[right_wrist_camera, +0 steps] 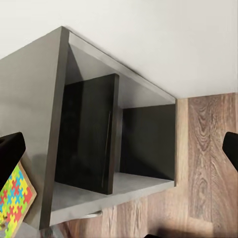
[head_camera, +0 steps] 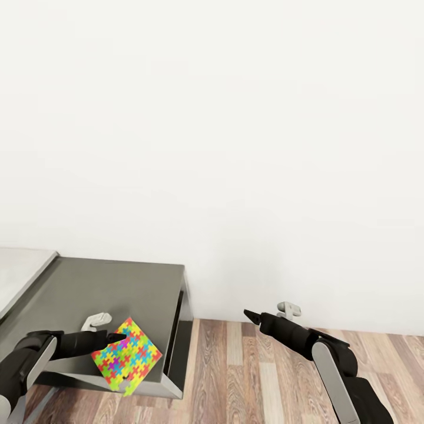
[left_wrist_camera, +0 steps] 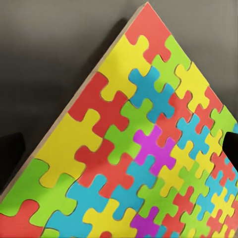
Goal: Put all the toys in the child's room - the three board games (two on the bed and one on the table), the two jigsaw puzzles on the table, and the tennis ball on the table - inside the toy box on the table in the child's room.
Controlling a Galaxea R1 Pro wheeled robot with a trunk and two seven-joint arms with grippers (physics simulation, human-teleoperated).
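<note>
A jigsaw puzzle (head_camera: 126,355) is tilted above the near right part of the dark grey desk section (head_camera: 112,282), with the left gripper's fingers spread wide across its upper part. To the right, over the wood-plank floor (head_camera: 235,377), the right gripper (head_camera: 252,315) hangs bare; whether its jaws are spread I cannot tell.

Dark grey lower section of table (head_camera: 112,282) stands against white wall (head_camera: 235,147), on wood-plank floor (head_camera: 247,377). Light grey upper top (head_camera: 17,271) adjoins at far left. Open end shows compartments split by level shelf (right_wrist_camera: 111,134). Jigsaw puzzle (head_camera: 126,357) at front edge of top, tilted; contact with top unclear.
</note>
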